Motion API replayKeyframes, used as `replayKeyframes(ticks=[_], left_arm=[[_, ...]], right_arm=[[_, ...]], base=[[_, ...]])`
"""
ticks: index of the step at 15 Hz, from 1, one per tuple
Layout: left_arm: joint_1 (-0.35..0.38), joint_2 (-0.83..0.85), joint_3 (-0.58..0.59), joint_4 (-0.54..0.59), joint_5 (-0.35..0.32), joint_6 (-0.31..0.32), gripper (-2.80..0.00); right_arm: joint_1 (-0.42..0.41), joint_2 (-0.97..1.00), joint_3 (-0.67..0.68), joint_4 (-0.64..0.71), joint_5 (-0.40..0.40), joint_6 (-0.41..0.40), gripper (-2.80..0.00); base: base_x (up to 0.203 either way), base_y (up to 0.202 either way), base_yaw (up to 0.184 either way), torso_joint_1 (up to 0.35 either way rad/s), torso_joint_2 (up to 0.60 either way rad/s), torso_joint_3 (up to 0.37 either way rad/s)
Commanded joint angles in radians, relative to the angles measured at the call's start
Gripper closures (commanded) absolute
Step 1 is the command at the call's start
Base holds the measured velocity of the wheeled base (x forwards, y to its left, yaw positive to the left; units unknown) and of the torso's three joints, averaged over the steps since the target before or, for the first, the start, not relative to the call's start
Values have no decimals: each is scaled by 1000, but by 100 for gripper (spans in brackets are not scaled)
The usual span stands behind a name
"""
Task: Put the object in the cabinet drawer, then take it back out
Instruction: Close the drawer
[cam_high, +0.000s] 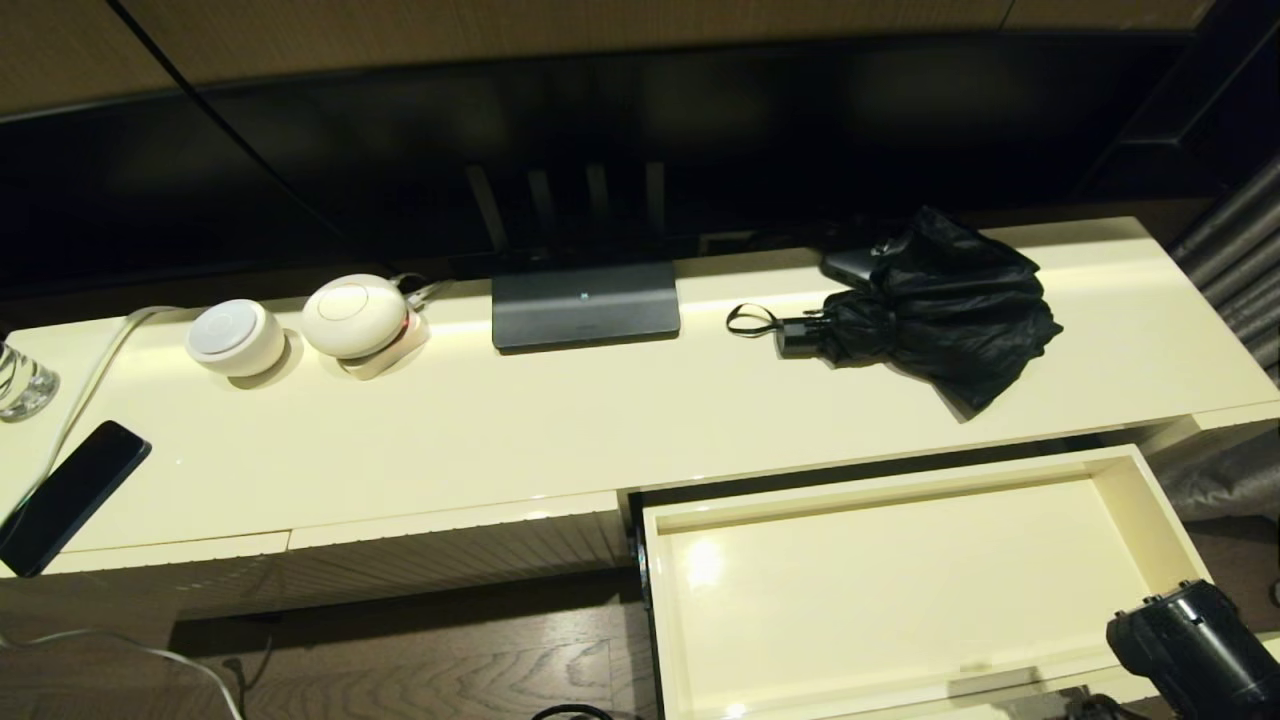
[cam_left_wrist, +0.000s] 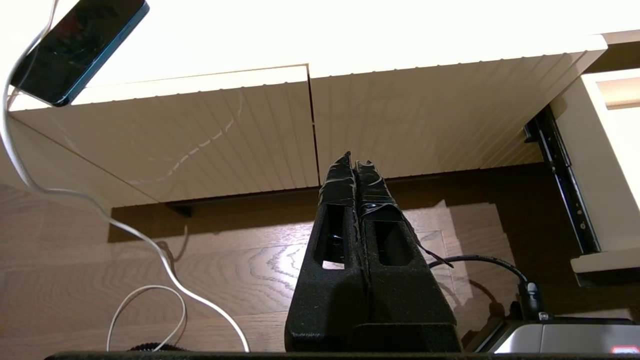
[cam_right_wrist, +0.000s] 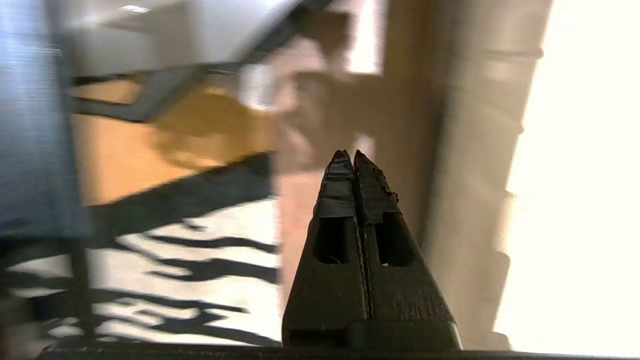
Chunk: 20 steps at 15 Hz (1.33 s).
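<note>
The black folding umbrella (cam_high: 925, 305) lies on the cream cabinet top at the right, its handle and thin loop pointing left. In front of it the cream drawer (cam_high: 1160, 510) stands pulled out, with nothing inside. Only my right arm's black wrist shows, at the drawer's front right corner; in its own view my right gripper (cam_right_wrist: 353, 156) is shut on nothing, beside a blurred cream edge. My left gripper (cam_left_wrist: 354, 159) is shut and empty, low over the wooden floor, facing the ribbed front panel (cam_left_wrist: 410, 120) left of the drawer (cam_left_wrist: 590, 165).
On the cabinet top (cam_high: 560, 420) stand two white round devices (cam_high: 352, 315), a dark flat router (cam_high: 585, 305), a glass (cam_high: 22, 380) and a dark phone (cam_high: 70, 495) with a white cable (cam_left_wrist: 60, 195) trailing to the floor. A black screen spans the back.
</note>
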Motion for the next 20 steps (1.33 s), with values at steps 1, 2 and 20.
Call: replayKeyframes(ticks=[1,2,20], left_arm=[[0,1,3,-1,0,-1,0],[0,1,3,0,0,-1,0],[0,1,3,-1,0,-1,0]], right_arm=[[-5,11,5,-63,-23,-7,0],[-5,16,11,-113,-34,-8,0],[-7,97,16,-584,-219,-140,0]], base=[[0,0,0,0,0,0],[0,0,0,0,0,0],[0,0,0,0,0,0]])
